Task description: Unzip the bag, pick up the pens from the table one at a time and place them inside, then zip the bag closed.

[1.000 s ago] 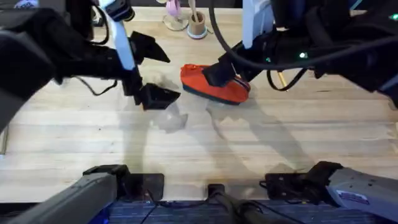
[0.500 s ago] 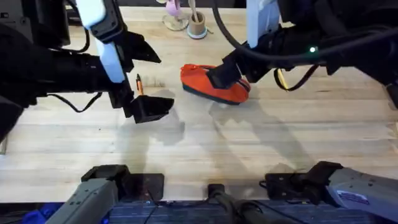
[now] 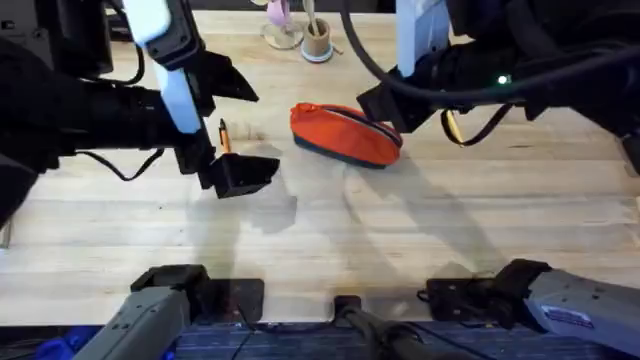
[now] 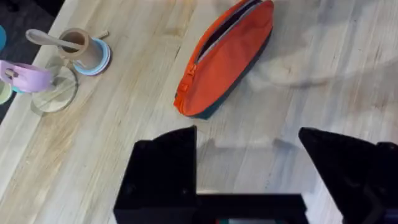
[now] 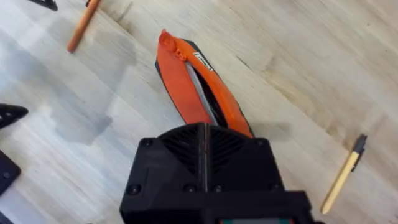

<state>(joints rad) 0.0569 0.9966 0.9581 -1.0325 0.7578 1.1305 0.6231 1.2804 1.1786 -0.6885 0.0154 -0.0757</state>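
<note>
A: What is seen nearest the arms' bases?

B: Bare pale planks of the tabletop (image 3: 330, 240) are seen there. Farther out, on the left side, the left tool (image 3: 238, 128) is held above the wood with its two black fingers spread wide apart; nothing is gripped between them. In the left wrist view the same fingers (image 4: 163, 171) are shown well separated, with bare wood between them.

A: Is a pen found close to it?

B: An orange pen (image 3: 224, 136) with a dark tip is seen lying on the tabletop in the gap between those fingers, not touched by either. In the right wrist view it (image 5: 82, 25) lies well apart from the pouch.

A: And the bag?

B: The bag (image 3: 346, 133) lies on the tabletop near the middle, right of the left tool. Its orange upper and dark navy base are visible, and in the left wrist view the zipper is seen parted along the top, with the orange pull (image 4: 189, 70) at the end nearer the left tool.

A: What is told of the right tool?

B: The right tool (image 3: 385, 103) is held just over the bag's right end. Its fingers are shown pressed together in the right wrist view, with nothing held. A yellow pen (image 3: 452, 127) lies to the right of the bag, partly under the arm.

A: And farthest off?

B: A small round cup (image 3: 317, 42) holding pale sticks stands at the far edge, with a clear stand (image 3: 282, 30) beside it.
</note>
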